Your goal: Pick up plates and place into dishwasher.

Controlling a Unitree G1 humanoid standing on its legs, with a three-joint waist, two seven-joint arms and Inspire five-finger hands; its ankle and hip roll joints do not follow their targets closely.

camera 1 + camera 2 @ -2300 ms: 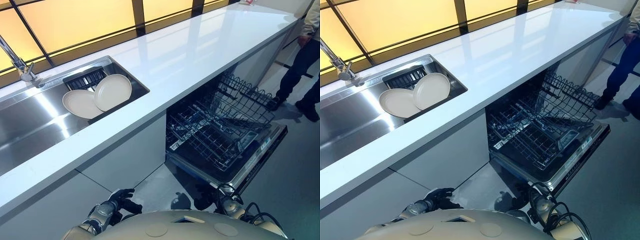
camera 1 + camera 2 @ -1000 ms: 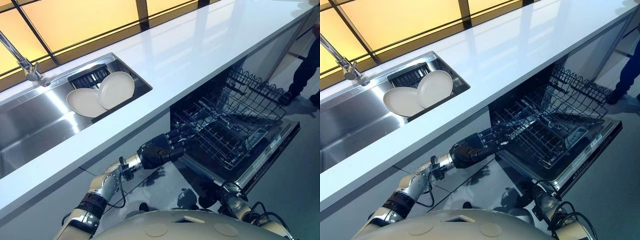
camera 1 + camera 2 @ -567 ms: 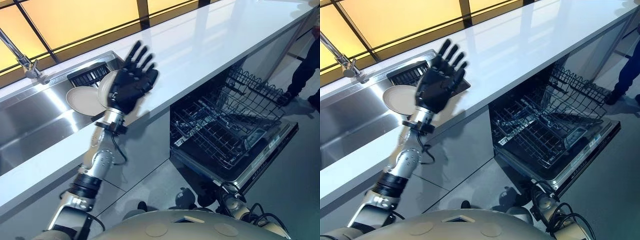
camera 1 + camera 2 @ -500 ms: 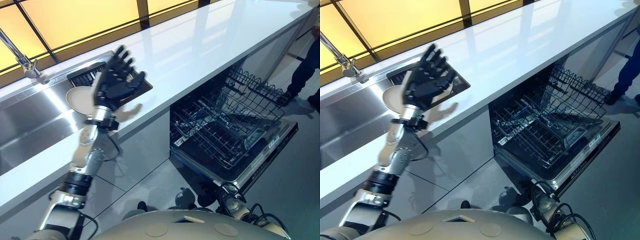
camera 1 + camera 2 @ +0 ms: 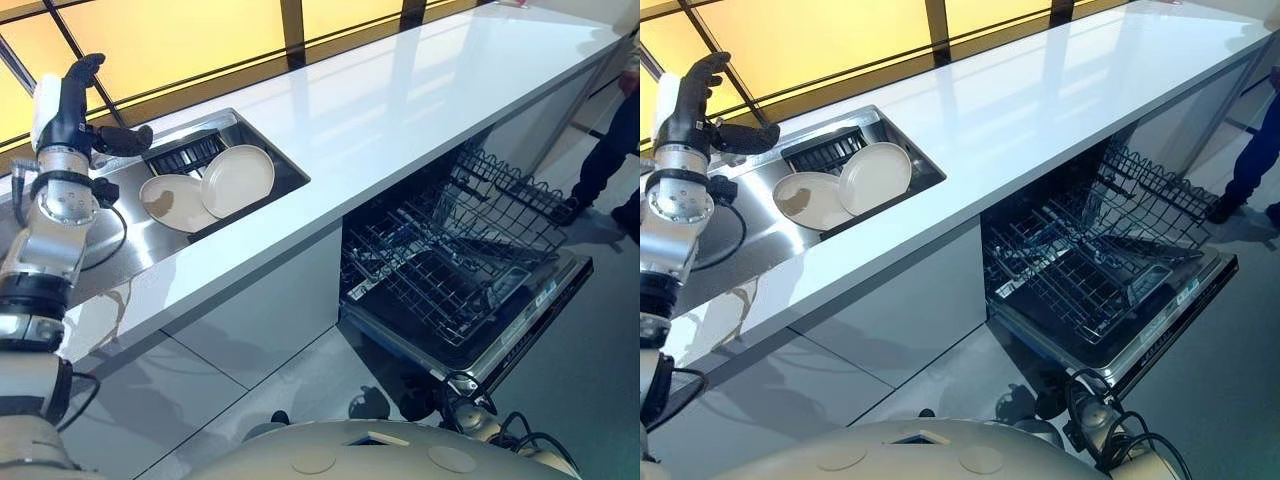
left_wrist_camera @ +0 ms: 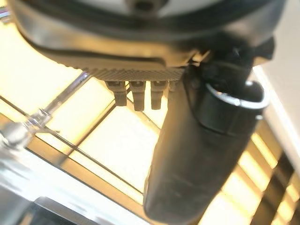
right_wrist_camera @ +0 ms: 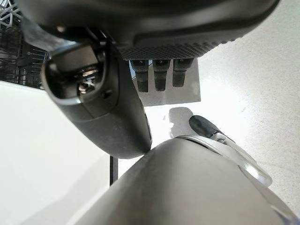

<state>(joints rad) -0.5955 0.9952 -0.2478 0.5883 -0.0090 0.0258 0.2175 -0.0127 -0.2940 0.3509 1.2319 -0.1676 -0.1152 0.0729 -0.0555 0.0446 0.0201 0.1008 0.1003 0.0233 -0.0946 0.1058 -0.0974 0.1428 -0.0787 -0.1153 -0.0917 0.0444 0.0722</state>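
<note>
Holds, in a steel sink (image 5: pixel 150 240) set into the white counter (image 5: pixel 400 110), two overlapping pale plates (image 5: pixel 237 180) beside seemingly a dark drainer (image 5: pixel 185 155).

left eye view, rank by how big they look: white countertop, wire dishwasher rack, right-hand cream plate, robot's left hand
1. Long glossy white countertop
2. Dark wire dishwasher rack
3. Round cream plate on the right and dark left hand: about alike; the hand may be nearer the camera, so unranked.

plates (image 5: pixel 237 180) (image 5: pixel 172 202) x2 | sink (image 5: pixel 150 240) x1 | dishwshr (image 5: pixel 470 300) x1 | person (image 5: pixel 610 150) x1
</note>
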